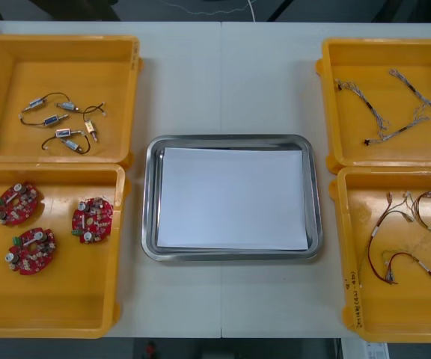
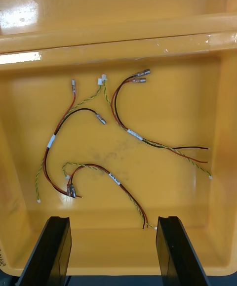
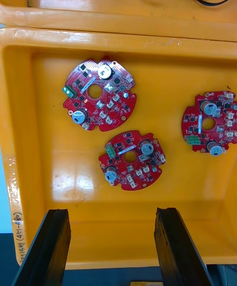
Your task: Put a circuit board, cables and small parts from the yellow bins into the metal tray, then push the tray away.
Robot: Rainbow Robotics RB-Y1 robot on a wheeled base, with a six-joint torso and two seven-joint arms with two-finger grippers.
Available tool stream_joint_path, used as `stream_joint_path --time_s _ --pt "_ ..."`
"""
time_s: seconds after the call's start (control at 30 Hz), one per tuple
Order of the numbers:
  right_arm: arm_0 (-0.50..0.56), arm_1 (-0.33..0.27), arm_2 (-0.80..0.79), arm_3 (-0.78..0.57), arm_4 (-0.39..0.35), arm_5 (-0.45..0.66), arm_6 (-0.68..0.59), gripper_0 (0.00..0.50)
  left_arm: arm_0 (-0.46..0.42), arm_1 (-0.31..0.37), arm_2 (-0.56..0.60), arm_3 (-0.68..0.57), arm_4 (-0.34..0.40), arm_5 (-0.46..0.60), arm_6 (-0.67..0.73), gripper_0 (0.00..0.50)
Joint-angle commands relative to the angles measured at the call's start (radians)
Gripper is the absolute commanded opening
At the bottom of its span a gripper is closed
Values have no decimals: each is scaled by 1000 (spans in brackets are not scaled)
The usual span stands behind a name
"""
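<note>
Left pincer (image 3: 112,212) apart over three circuit boards (image 3: 129,160) in yellow bin (image 1: 58,299), table (image 1: 223,75) near-left corner | right pincer (image 2: 112,219) apart over red and yellow cables (image 2: 131,133), near-right corner | metal tray (image 1: 230,140) at table centre, white inside, nothing loaded; every pick and the push remain.

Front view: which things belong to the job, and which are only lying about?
Job: metal tray; four yellow bins; red circuit boards; small metal parts; blue and white cables; red and yellow cables.
Lying about: table; thin white wire beyond its far edge.
</note>
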Motion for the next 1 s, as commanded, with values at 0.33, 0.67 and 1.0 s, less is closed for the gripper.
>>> stream_joint_path --time_s 0.33,0.67,1.0 --pt "0 -1 0 -5 0 0 0 500 0 0 0 -2 0 0 0 500" --pt "0 -1 0 -5 0 0 0 500 0 0 0 -2 0 0 0 500" --pt "0 -1 0 -5 0 0 0 500 0 0 0 -2 0 0 0 500"
